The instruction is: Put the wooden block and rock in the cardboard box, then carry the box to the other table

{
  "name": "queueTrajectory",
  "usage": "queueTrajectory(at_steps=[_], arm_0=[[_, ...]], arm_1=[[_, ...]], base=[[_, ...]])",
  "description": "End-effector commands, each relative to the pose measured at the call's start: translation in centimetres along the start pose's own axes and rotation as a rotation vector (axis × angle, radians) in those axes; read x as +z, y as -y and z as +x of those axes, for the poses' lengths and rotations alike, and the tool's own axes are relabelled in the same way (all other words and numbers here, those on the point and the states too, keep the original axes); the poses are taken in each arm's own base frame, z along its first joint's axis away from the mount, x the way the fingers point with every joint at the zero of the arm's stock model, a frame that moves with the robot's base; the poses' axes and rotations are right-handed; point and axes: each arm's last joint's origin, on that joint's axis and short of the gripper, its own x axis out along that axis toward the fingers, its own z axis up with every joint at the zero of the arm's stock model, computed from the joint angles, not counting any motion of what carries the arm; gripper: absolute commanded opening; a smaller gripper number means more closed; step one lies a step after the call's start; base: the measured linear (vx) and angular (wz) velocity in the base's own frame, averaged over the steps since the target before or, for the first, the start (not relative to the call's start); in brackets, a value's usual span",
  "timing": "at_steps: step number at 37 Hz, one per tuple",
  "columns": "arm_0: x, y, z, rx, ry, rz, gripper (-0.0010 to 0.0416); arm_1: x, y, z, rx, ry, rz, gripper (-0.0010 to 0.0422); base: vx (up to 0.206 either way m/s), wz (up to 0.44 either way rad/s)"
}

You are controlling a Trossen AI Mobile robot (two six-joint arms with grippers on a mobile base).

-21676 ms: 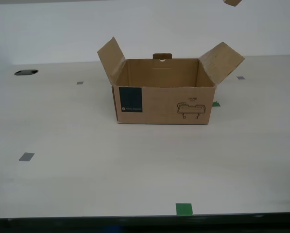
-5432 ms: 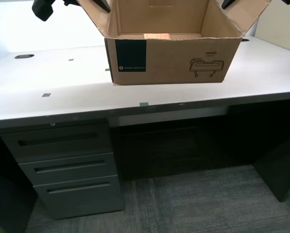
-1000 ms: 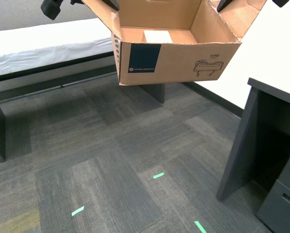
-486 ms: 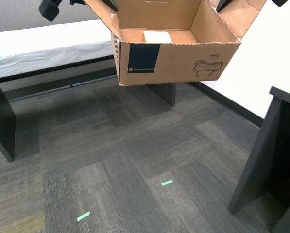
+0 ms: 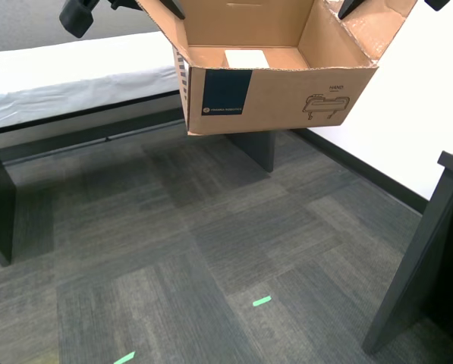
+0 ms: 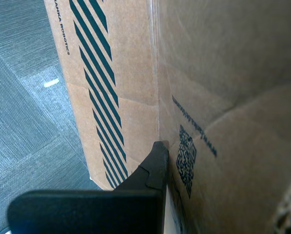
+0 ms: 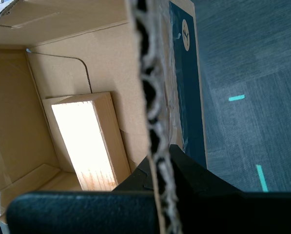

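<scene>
Keep cardboard box (image 5: 275, 98) level toward other table (image 5: 67, 72); first gripper (image 7: 160, 170) pinching wall (second gripper (image 6: 157, 161) likewise).

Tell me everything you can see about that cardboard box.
The cardboard box is brown corrugated card, flaps open, hanging in the air above grey carpet. Its front carries a dark navy label and a line drawing; one side has navy diagonal stripes. A pale wooden block lies inside. My first tool pinches one wall edge; my second tool touches another.
</scene>
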Motion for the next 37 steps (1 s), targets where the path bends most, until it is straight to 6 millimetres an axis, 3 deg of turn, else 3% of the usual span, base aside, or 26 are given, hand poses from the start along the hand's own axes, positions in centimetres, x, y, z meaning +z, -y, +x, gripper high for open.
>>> queueTrajectory(at_steps=[1, 7, 15, 37], arm_0=[[0.1, -0.2, -0.1, 0.018, 0.007, -0.010, -0.0001], [0.1, -0.2, -0.1, 0.019, 0.011, -0.018, -0.0001], [0.1, -0.2, -0.1, 0.018, 0.011, -0.018, -0.0001], [-0.3, -0.3, 0.0, 0.012, -0.031, 0.000, -0.0001]], arm_1=[[0.1, 0.1, 0.0, -0.015, 0.001, -0.003, -0.0001], [0.5, 0.2, 0.0, 0.040, 0.092, 0.011, -0.0001], [1.5, 1.0, -0.2, -0.034, 0.194, 0.086, -0.0001], [1.3, 1.0, -0.1, -0.071, 0.143, 0.039, -0.0001]], base=[[0.129, -0.075], [0.125, -0.076], [0.125, 0.004], [0.142, 0.164]])
